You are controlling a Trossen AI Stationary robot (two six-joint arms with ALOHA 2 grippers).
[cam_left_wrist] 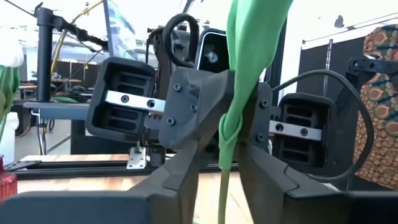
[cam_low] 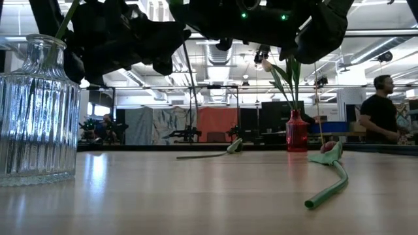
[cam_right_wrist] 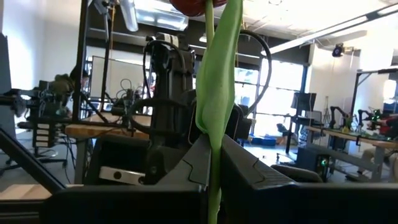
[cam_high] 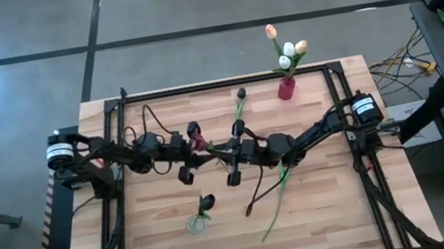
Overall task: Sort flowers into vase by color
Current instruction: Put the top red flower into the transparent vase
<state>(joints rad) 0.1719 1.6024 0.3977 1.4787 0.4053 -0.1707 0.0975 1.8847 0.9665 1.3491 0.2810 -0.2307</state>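
Observation:
A maroon-headed tulip [cam_high: 197, 138] hangs in mid-air over the table's middle, where my two grippers meet. My right gripper [cam_high: 232, 151] is shut on it. In the right wrist view the dark head [cam_right_wrist: 199, 5] and a long leaf [cam_right_wrist: 217, 87] rise past the fingers. My left gripper [cam_high: 211, 149] faces it, open, one finger on each side of the stem [cam_left_wrist: 222, 183] without touching. A clear glass vase [cam_high: 195, 225] holds one black tulip [cam_high: 206, 202]. A red vase [cam_high: 286, 88] holds white and peach tulips [cam_high: 286, 50]. My right gripper [cam_right_wrist: 213, 155] pinches the tulip between its two fingers, on the stem where the leaf wraps it [cam_right_wrist: 214, 140], below the head. The fingers come level from the table's right and lie across the stem. The tulip is lifted clear of the table.
One loose tulip [cam_high: 240, 108] lies on the far middle of the table. One more stem lies near the right arm. In the low view the glass vase [cam_low: 36, 111] stands close on the left and a fallen tulip [cam_low: 333, 173] lies on the right. A person [cam_low: 379, 111] stands beyond the table.

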